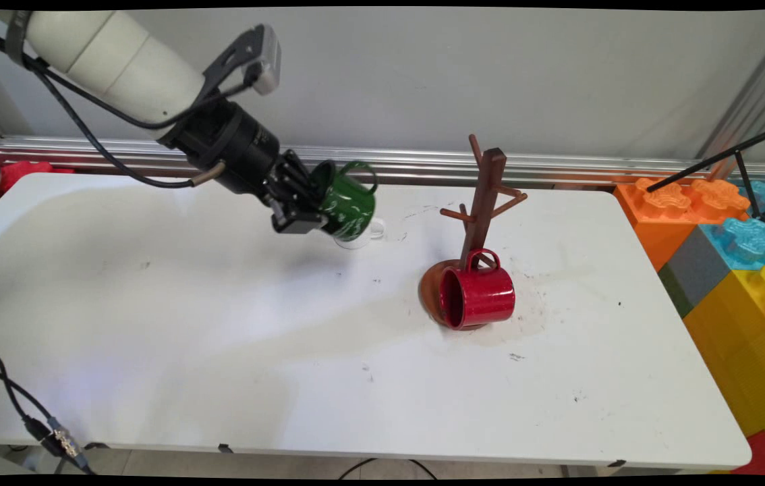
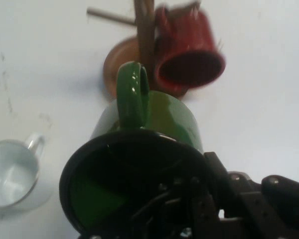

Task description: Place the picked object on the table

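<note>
My gripper is shut on the rim of a green mug, held tilted above the table with its handle up. In the hand view the green mug fills the lower middle, one finger reaching inside its dark mouth. To the right stands a brown wooden mug tree on a round base. A red mug hangs by its handle from a low peg, resting against the base, mouth facing left. The red mug and the tree lie just beyond the green mug in the hand view.
A small white mug sits on the table right below the green mug; the white mug shows at the hand view's left. Big coloured toy blocks stand off the table's right end. Cables hang at the near left corner.
</note>
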`<move>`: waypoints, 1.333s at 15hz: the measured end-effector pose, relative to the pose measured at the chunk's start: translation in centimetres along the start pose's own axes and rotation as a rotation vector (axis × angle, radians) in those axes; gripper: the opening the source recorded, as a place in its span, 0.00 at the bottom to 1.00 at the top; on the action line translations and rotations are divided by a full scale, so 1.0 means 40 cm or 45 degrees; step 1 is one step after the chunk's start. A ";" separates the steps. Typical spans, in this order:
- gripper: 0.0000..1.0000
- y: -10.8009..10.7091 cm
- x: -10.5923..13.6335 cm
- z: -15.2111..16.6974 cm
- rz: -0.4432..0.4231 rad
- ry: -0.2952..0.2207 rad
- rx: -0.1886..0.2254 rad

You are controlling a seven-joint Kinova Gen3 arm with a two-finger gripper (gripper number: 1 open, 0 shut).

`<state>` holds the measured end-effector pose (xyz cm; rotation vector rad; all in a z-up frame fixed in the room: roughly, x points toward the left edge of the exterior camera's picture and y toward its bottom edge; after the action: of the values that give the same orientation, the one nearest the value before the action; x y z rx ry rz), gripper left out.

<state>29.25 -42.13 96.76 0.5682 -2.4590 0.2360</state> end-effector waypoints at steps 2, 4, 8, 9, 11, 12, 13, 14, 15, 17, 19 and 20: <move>0.00 -0.014 -0.006 0.012 0.044 -0.072 0.013; 0.00 -0.027 -0.009 0.029 0.087 -0.139 0.023; 0.00 -0.045 -0.011 0.072 0.149 -0.262 0.037; 0.00 -0.050 -0.011 0.087 0.159 -0.297 0.042; 0.00 -0.060 -0.013 0.122 0.171 -0.372 0.051; 0.00 -0.064 -0.013 0.138 0.176 -0.401 0.053; 0.00 -0.067 -0.013 0.149 0.179 -0.419 0.055; 0.00 -0.070 -0.015 0.165 0.181 -0.446 0.056; 0.00 -0.072 -0.015 0.175 0.182 -0.462 0.057; 0.00 -0.077 -0.018 0.209 0.188 -0.510 0.058; 0.00 -0.080 -0.020 0.241 0.196 -0.552 0.057; 0.00 -0.080 -0.021 0.257 0.201 -0.571 0.054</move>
<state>26.00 -47.71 88.09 0.4857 -2.9452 0.2455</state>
